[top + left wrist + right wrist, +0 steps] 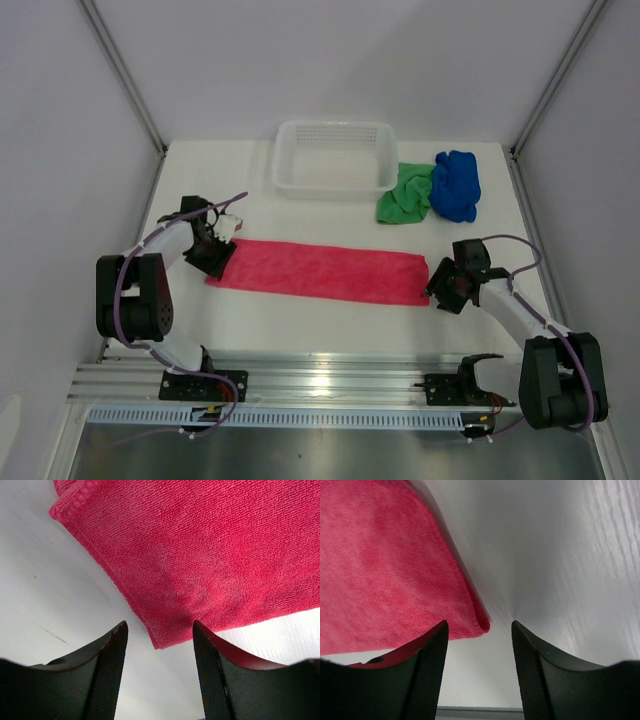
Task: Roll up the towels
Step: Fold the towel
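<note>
The pink towel (320, 270) lies folded into a long flat strip across the middle of the table. My left gripper (214, 252) stands open at its left end, and the towel's corner (165, 635) lies just beyond the open jaws, touching neither finger. At the right end my right gripper (447, 285) is open too, with the towel's corner (480, 622) lying free just ahead of the gap. The green towel (405, 195) and the blue towel (457, 185) lie crumpled side by side at the back right.
A white mesh basket (335, 158) stands at the back centre, next to the green towel. Grey walls and metal frame posts close in the table on three sides. An aluminium rail (320, 385) runs along the near edge.
</note>
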Motion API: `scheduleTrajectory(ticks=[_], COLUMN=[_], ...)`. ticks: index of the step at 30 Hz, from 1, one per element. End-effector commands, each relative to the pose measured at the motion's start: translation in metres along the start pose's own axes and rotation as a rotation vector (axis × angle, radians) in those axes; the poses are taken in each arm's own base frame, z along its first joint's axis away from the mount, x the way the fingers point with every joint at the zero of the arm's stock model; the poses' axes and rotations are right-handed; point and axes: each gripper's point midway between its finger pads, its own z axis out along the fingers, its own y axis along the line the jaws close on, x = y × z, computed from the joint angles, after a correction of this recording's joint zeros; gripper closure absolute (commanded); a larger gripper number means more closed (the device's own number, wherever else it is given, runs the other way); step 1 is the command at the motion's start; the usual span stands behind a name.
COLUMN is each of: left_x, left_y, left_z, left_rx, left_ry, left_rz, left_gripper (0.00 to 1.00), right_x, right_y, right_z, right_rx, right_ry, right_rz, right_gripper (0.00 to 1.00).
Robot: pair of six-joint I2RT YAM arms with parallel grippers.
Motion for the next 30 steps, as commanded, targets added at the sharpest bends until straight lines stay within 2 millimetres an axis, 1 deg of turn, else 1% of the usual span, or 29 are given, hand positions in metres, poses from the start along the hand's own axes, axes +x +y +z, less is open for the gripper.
scheduleTrajectory(ticks=[1, 8, 10, 11, 12, 17, 22, 23, 27, 30], left_x=[-0.011, -0.013, -0.012, -0.013, -0.012, -0.012, -0.01, -0.012, -0.013, -0.014], left_y=[-0.003, -0.004, -0.005, -0.005, -0.005, -0.006, -0.008, -0.006, -0.005, -0.004], left_z=[-0.008, -0.007, -0.005, -0.004, -0.003, -0.002, -0.001, -0.003, -0.004, -0.005], left_rx=[0.009, 0.018, 0.019, 0.019, 0.022, 0.027, 0.031, 0.025, 0.018, 0.016], left_ry=[-0.069, -0.081, -0.08, -0.083, -0.082, -0.081, -0.076, -0.082, -0.085, -0.085], left_rz=[-0.019, -0.023, -0.021, -0.02, -0.02, -0.022, -0.019, -0.015, -0.013, -0.013], left_gripper=[0.42, 0.42, 0.42, 0.42, 0.42, 0.42, 0.42, 0.42, 0.42, 0.42], right_x=[0.0, 0.014, 0.013, 0.015, 0.014, 0.014, 0.01, 0.012, 0.012, 0.011], right_y=[0.005, -0.001, 0.0, -0.001, 0.001, -0.006, -0.003, -0.003, -0.006, -0.007], right_z=[0.002, 0.002, 0.004, 0.006, 0.007, 0.014, 0.021, 0.024, 0.027, 0.026], right_rx=[-0.046, -0.04, -0.052, -0.048, -0.061, -0.026, -0.046, -0.042, -0.028, -0.025], right_ry=[-0.035, -0.016, -0.028, -0.025, -0.03, -0.039, -0.055, -0.048, -0.048, -0.062], right_rz=[0.105, 0.15, 0.155, 0.168, 0.171, 0.198, 0.224, 0.224, 0.23, 0.237], right_gripper=[0.44, 0.53, 0.55, 0.59, 0.59, 0.59, 0.57, 0.57, 0.59, 0.65])
